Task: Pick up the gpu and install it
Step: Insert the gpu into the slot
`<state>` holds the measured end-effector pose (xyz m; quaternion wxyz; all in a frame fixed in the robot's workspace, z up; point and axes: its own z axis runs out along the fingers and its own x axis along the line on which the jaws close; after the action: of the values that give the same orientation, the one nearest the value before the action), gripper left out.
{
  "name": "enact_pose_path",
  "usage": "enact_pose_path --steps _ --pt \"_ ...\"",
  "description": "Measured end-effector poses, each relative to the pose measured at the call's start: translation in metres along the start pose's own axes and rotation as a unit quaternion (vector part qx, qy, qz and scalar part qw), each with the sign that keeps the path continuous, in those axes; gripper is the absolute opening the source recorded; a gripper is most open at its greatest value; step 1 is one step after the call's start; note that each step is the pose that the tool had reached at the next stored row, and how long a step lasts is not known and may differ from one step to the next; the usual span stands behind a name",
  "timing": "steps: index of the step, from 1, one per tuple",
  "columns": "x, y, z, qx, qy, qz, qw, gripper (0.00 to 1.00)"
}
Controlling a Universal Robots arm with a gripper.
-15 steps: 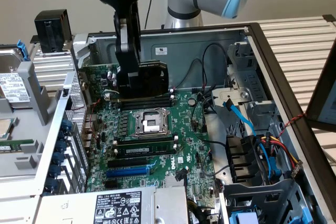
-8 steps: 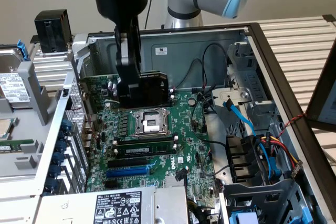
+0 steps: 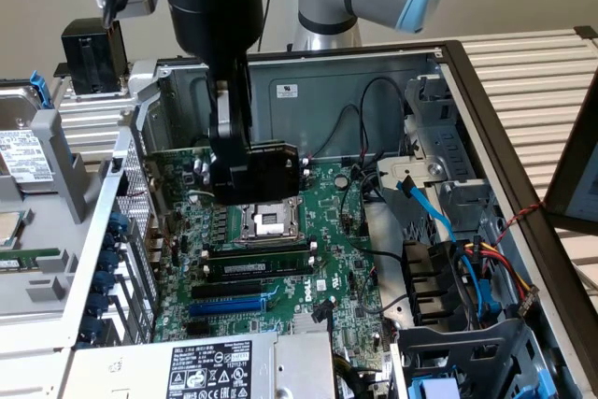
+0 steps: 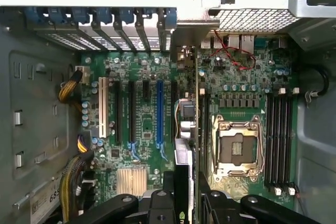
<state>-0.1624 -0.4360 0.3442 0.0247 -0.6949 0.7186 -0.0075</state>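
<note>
Hand (image 4: pixel 185 184) is clamped on the gpu (image 3: pixel 273 173), edge-on over the motherboard (image 3: pixel 280 259), between the blue slot (image 4: pixel 159 111) and processor socket (image 4: pixel 237 148).

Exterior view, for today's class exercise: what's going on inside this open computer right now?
A robot arm's gripper has its fingers closed on the gpu, holding it on edge inside an open computer case. The card hangs above the green motherboard, near the CPU socket. It does not look seated in any slot, and the blue expansion slot is empty.
</note>
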Motion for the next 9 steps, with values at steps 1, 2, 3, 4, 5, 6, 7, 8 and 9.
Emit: enact_pose_path --steps 1,2,3,4,5,6,7,8,9 --pt "0.001 0.0001 0.0010 -0.0002 -0.0012 0.000 1.0000 0.27" --pt "0.002 0.0003 0.0023 -0.0005 -0.0018 0.000 1.0000 0.27" --pt "0.003 0.0004 0.0035 -0.0009 -0.0021 0.000 1.0000 0.27" --pt "0.005 0.0004 0.0049 -0.0012 -0.0022 0.001 1.0000 0.27" --pt "0.007 0.0004 0.0061 -0.0016 -0.0024 0.002 1.0000 0.27" --pt "0.009 0.0004 0.0073 -0.0020 -0.0025 0.003 1.0000 0.27" --pt "0.010 0.0004 0.0084 -0.0026 -0.0026 0.004 1.0000 0.27" --pt "0.011 0.0004 0.0095 -0.0032 -0.0027 0.006 1.0000 0.27" --pt "0.012 0.0004 0.0105 -0.0039 -0.0028 0.008 1.0000 0.27"
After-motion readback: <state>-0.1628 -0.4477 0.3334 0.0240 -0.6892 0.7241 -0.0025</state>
